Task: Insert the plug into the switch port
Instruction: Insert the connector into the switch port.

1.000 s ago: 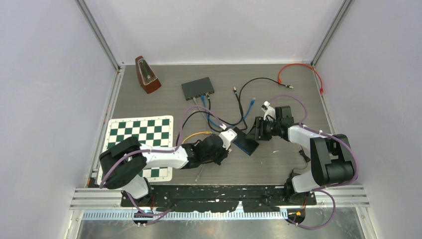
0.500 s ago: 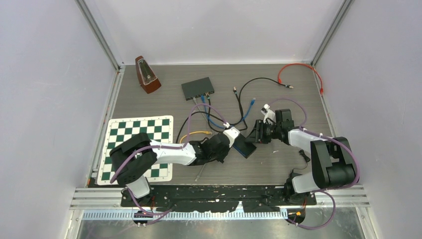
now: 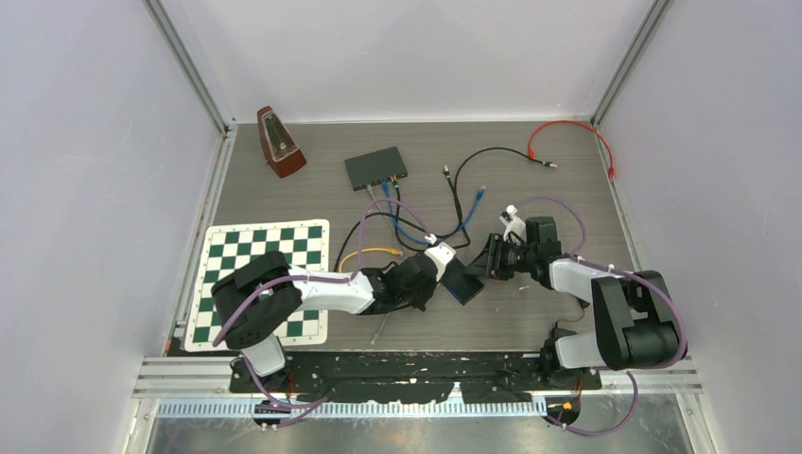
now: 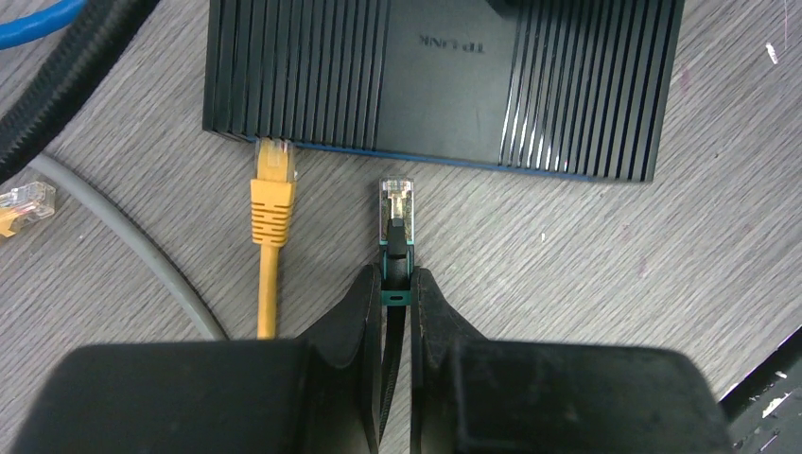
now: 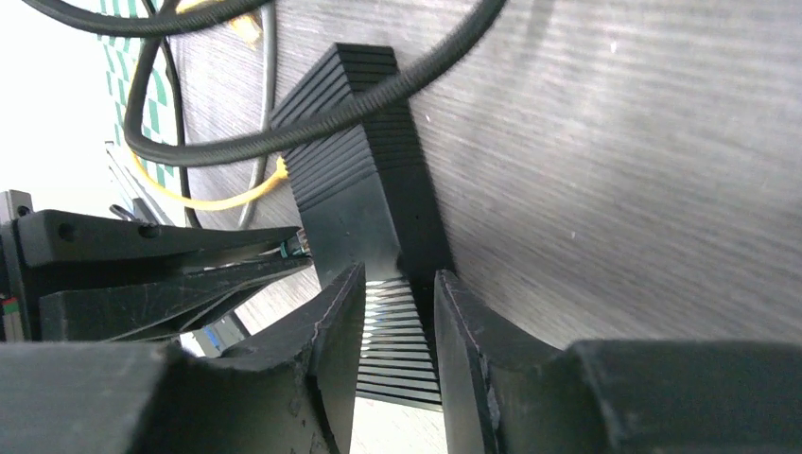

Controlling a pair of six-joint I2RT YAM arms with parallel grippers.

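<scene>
While the left gripper pinches the black plug by its boot, the clear tip sits just short of the switch port edge, beside a yellow plug already seated. The right gripper has its jaws straddling the switch's far end; whether they press it is unclear.

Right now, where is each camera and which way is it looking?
Top: above and behind the arms, looking down on the table; both arms show, with left gripper and right gripper.
Left wrist: on the left arm, facing the plug and switch; its gripper shows.
Right wrist: on the right arm, facing the switch's end; its fingers show.
Shared: all three see the switch.
</scene>
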